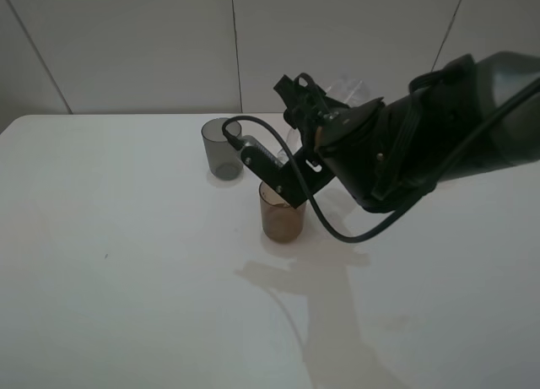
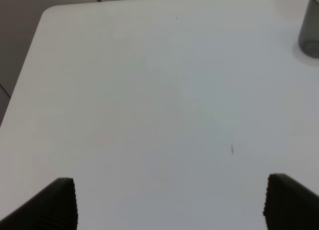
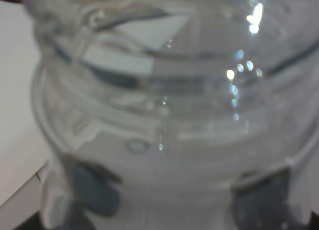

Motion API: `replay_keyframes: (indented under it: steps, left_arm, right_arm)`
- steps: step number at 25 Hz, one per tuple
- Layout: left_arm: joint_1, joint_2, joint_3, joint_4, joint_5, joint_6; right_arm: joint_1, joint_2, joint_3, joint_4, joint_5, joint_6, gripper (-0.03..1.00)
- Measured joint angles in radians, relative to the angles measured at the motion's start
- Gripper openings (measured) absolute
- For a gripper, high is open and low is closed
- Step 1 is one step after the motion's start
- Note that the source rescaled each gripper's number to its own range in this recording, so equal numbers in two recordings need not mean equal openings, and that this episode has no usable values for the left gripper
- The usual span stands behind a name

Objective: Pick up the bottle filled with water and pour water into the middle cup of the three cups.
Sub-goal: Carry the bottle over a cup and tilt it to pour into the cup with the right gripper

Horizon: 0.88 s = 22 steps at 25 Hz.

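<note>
The right gripper [image 1: 305, 98] reaches in across the middle of the table [image 1: 126, 262], jaws clamped on the bottle [image 1: 346, 89], which is up off the surface, behind and just right of the middle cup [image 1: 281, 213]. From the high camera only a clear patch of it shows above the dark wrist, so which way the neck points cannot be told there. Up close the bottle [image 3: 164, 115] fills the wrist view, its ribs running across between the dark fingers [image 3: 94, 195], so its long axis lies crosswise to the line of the grip. The wrist's bracket overhangs the amber cup's rim. The grey cup [image 1: 222, 150] stands upright, back and to the left. The left gripper [image 2: 169, 205] hangs over bare table, jaws wide apart, holding nothing.
</note>
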Motion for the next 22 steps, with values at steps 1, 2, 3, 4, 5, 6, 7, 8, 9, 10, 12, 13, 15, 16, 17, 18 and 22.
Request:
replay_keyframes:
  steps: [1,2,3,4,5,6,7,8,9,10,12,13,15,16,17,18,22]
  left_arm:
    - [0.000,0.000,0.000,0.000,0.000,0.000]
    - [0.000,0.000,0.000,0.000,0.000,0.000]
    - [0.000,0.000,0.000,0.000,0.000,0.000]
    - [0.000,0.000,0.000,0.000,0.000,0.000]
    - [0.000,0.000,0.000,0.000,0.000,0.000]
    - [0.000,0.000,0.000,0.000,0.000,0.000]
    - [0.000,0.000,0.000,0.000,0.000,0.000]
    - [0.000,0.000,0.000,0.000,0.000,0.000]
    - [0.000,0.000,0.000,0.000,0.000,0.000]
    - [0.000,0.000,0.000,0.000,0.000,0.000]
    - [0.000,0.000,0.000,0.000,0.000,0.000]
    - [0.000,0.000,0.000,0.000,0.000,0.000]
    - [0.000,0.000,0.000,0.000,0.000,0.000]
    - [0.000,0.000,0.000,0.000,0.000,0.000]
    - [0.000,0.000,0.000,0.000,0.000,0.000]
    - [0.000,0.000,0.000,0.000,0.000,0.000]
    - [0.000,0.000,0.000,0.000,0.000,0.000]
  right_arm:
    - [0.000,0.000,0.000,0.000,0.000,0.000,0.03]
    - [0.000,0.000,0.000,0.000,0.001,0.000,0.03]
    - [0.000,0.000,0.000,0.000,0.001,0.000,0.03]
    - [0.000,0.000,0.000,0.000,0.001,0.000,0.03]
    - [0.000,0.000,0.000,0.000,0.002,-0.001,0.03]
    - [0.000,0.000,0.000,0.000,0.002,-0.002,0.03]
    - [0.000,0.000,0.000,0.000,0.004,-0.002,0.03]
    - [0.000,0.000,0.000,0.000,0.004,-0.002,0.03]
    - [0.000,0.000,0.000,0.000,0.005,-0.002,0.03]
    - [0.000,0.000,0.000,0.000,0.005,-0.002,0.03]
    - [0.000,0.000,0.000,0.000,0.005,-0.002,0.03]
    - [0.000,0.000,0.000,0.000,0.004,-0.002,0.03]
    - [0.000,0.000,0.000,0.000,0.001,0.001,0.03]
    - [0.000,0.000,0.000,0.000,0.001,0.011,0.03]
    - [0.000,0.000,0.000,0.000,-0.001,0.027,0.03]
    - [0.000,-0.001,0.000,0.000,-0.005,0.053,0.03]
    - [-0.013,-0.035,0.000,0.013,-0.096,0.186,0.03]
